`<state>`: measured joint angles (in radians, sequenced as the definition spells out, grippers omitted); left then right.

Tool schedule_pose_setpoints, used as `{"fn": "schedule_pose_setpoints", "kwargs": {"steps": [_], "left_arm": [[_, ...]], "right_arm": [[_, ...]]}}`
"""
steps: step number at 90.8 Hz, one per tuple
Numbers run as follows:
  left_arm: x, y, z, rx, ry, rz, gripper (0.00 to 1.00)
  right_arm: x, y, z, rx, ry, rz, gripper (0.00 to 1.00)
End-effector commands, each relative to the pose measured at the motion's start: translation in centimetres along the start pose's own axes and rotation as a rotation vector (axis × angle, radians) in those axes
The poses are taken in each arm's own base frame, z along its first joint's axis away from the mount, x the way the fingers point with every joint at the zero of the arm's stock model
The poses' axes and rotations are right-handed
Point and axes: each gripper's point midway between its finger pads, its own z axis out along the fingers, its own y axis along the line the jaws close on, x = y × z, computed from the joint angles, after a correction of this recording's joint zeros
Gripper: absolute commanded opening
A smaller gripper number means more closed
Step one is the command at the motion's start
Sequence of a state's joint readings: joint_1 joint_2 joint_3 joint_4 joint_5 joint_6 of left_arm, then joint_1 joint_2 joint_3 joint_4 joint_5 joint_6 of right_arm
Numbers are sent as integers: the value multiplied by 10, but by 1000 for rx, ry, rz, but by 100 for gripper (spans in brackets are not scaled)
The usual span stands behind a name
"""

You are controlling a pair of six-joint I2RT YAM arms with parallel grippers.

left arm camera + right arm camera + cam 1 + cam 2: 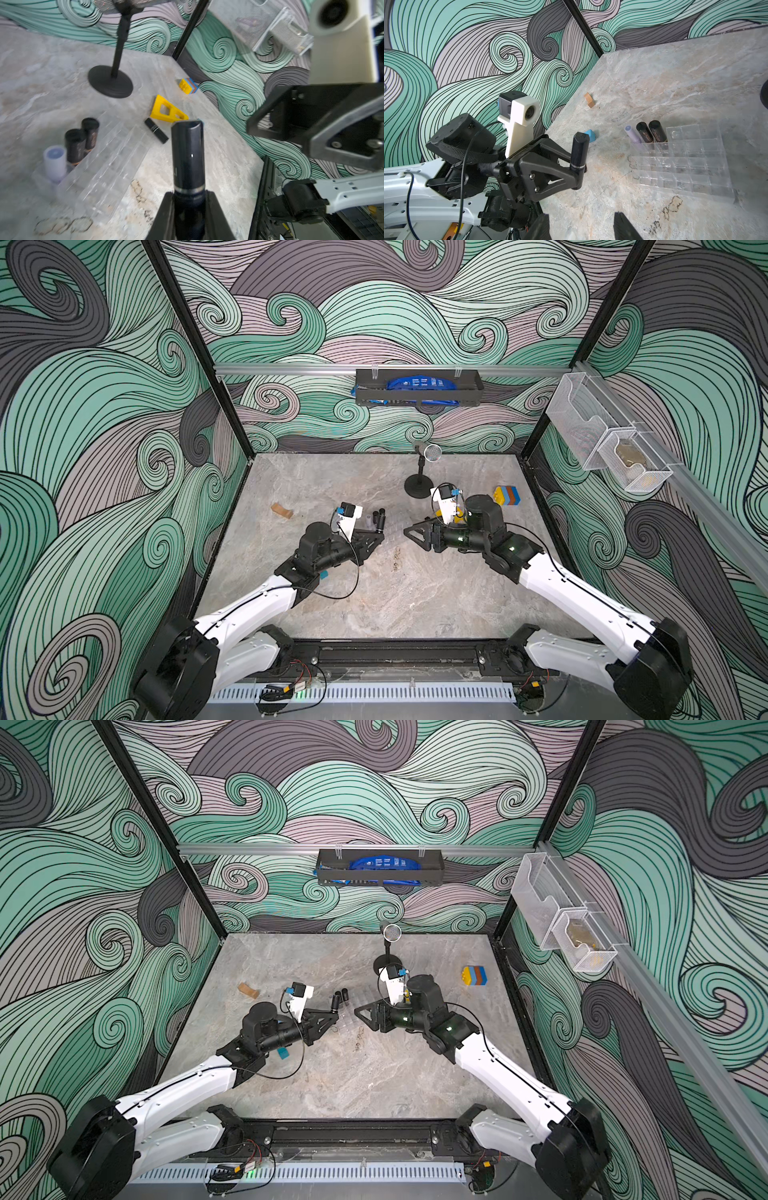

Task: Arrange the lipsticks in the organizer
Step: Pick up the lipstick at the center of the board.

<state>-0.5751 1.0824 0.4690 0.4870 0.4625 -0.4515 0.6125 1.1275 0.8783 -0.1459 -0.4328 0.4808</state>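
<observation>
Clear organizer [685,166] holds two black lipsticks [643,132], one lilac [632,134]; left fingers [164,218] clamp another lipstick [188,158], right fingers [539,228] parted.

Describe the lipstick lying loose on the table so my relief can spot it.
Find the black mic stand, then the yellow frame near it. The lipstick lies flat beside the frame: the only black tube lying down, neither in the organizer nor held.

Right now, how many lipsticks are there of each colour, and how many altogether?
Black lipsticks: 4 (two standing in the organizer, a lying lipstick on the table, a held lipstick in the left gripper)
Lilac lipstick: 1
Total: 5
</observation>
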Motion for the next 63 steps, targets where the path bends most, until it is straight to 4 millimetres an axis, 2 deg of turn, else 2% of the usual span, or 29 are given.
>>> {"fn": "schedule_pose_setpoints", "kwargs": {"steps": [1, 16, 31, 47, 63], "left_arm": [[-17, -33, 0, 141, -63, 93, 8], [-12, -47, 2, 196, -46, 112, 7], [-12, -63, 2, 269, -53, 119, 6], [-8, -71, 6, 311, -35, 117, 6], [-6, -71, 7, 304, -23, 114, 5]], "right_arm": [[-3, 13, 4, -33, 37, -21, 57], [-8, 25, 9, -86, 41, -24, 56], [-7, 28, 13, -108, 59, -3, 54], [-9, 32, 17, -154, 66, 32, 52], [-7, 32, 21, -196, 80, 84, 43]]}}
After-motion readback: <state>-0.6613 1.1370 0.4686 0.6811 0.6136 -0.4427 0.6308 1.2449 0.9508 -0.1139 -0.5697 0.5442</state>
